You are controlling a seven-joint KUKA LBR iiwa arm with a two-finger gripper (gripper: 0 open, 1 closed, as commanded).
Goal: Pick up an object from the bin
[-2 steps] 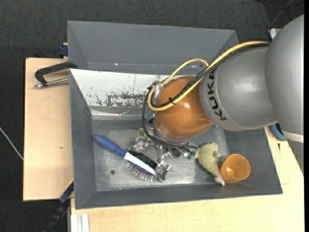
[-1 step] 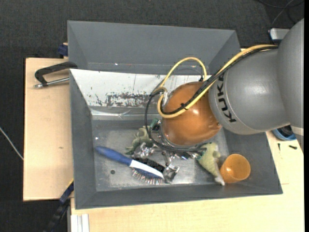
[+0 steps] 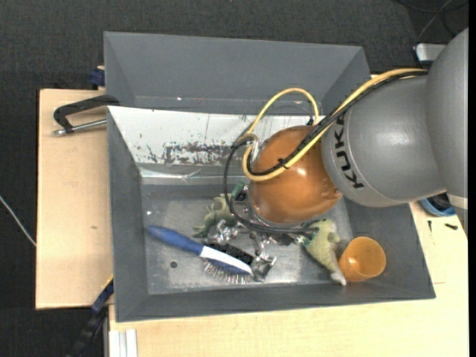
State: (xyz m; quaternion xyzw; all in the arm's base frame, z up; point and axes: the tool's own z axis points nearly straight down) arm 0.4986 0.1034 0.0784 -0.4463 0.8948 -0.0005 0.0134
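Grey metal bin (image 3: pixel 126 199), and the arm comes in from the right with its orange wrist cover (image 3: pixel 286 177) sitting low over the middle of the floor. The gripper (image 3: pixel 259 245) is down under that cover, right at a little heap (image 3: pixel 236 235) of dark and shiny bits. The white bristled head of a blue-handled brush (image 3: pixel 195 248) is just beside it on the left, and a small greenish toy (image 3: pixel 216 213) sits at the back of the heap. Honestly can't tell whether the jaws are apart or together, since the cover and the clutter hide them, so I won't claim anything is grabbed. My read is that this is the reach-down/grasp step with nothing lifted yet, and the likely target is something in that heap or the brush head. The next move would need a clean close on one item and a straight lift, without dragging the brush along. Off to the right, clear of all that, a pale cone-shaped thing (image 3: pixel 323 248) touches an orange cup (image 3: pixel 363 259). The only readable writing is "KUKA" (image 3: pixel 343 158) in black on the grey arm; I can't make out any labels on the bin stuff.
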